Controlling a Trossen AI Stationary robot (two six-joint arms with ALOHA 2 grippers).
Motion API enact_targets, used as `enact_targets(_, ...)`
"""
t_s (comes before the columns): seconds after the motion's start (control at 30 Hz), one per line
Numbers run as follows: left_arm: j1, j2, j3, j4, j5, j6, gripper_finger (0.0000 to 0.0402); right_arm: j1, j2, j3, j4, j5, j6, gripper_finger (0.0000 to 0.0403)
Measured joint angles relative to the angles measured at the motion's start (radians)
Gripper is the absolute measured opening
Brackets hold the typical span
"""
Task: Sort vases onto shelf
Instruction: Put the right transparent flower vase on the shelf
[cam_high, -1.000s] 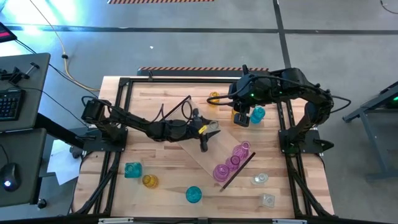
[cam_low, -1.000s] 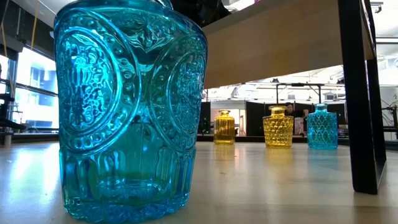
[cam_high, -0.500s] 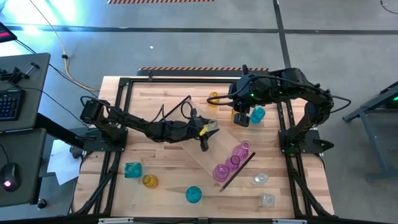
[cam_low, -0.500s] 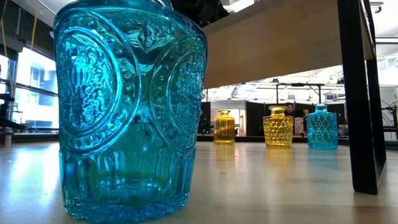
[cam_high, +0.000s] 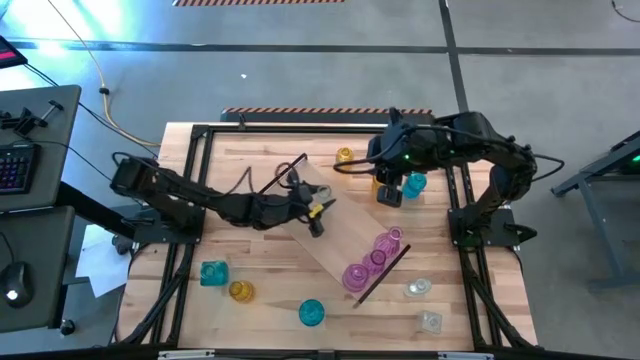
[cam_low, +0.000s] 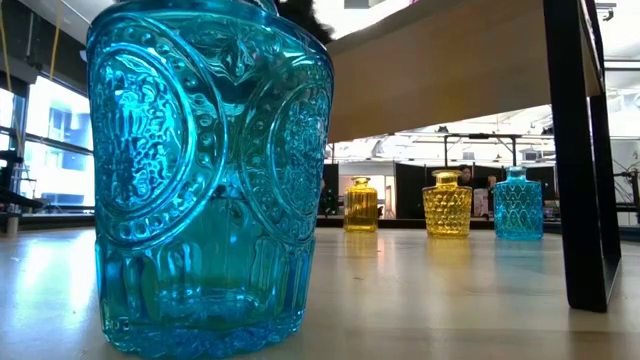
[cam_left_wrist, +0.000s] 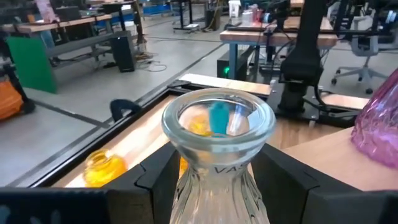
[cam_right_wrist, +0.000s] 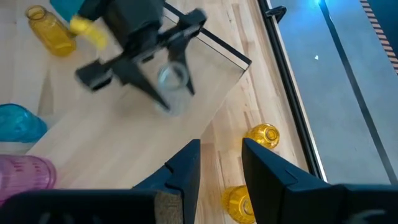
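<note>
Left gripper (cam_high: 316, 207) clasps a clear narrow-necked glass vase (cam_left_wrist: 219, 155) above the long light-wood shelf (cam_high: 345, 238); right gripper (cam_right_wrist: 219, 163) hovers empty, fingers parted.

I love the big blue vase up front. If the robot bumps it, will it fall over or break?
The blue vase would probably stay up: its body looks wide and squat with a flat base on the table. It appears to be thick patterned glass, so likely heavy for its size, yet a hard knock might crack it.
</note>
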Motion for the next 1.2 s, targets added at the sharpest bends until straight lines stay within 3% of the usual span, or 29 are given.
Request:
enact_targets(0.2,0.025,-0.131,-0.141,0.068,0.01,0.004,0.0174,0.017,0.0,0.0,0.0,0.005,0.006,0.0099)
enact_targets(0.37,0.044,-0.188,-0.184,0.078,0.011,0.036,0.0174,0.017,0.0,0.0,0.0,0.009,0.012,0.0099)
enact_targets(0.87,0.203,-0.195,-0.189,0.083,0.092,0.102,0.0174,0.017,0.0,0.0,0.0,0.01,0.027,0.0099)
enact_targets(1.2,0.244,-0.195,-0.189,0.075,0.091,0.12,0.0174,0.017,0.0,0.0,0.0,0.01,0.027,0.0099)
